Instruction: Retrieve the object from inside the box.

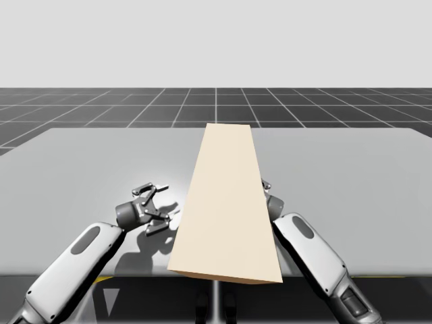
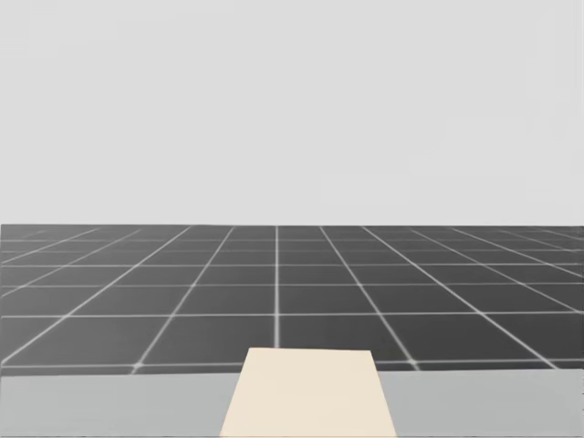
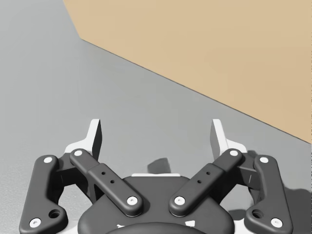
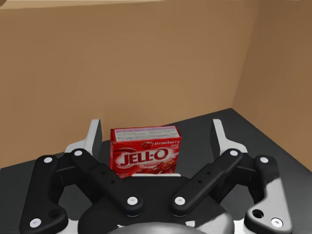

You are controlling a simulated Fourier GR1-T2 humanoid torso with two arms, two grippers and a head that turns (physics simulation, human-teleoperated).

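Tan box (image 1: 226, 209) encloses my right gripper (image 4: 157, 130), jaws spread around but not touching the red carton (image 4: 145, 156) at its twelve o'clock, so grasping seems in hand: ease forward, pinch, withdraw; my left gripper (image 3: 157, 132) rests spread at the tan box's nine o'clock.

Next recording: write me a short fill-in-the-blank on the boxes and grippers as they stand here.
The small box ahead of my right gripper is ____ in colour. That gripper's jaws stand ____, touching nothing. Both are ____ the tan box; my left gripper is outside it, over the grey table.
Missing words: red; open; inside.
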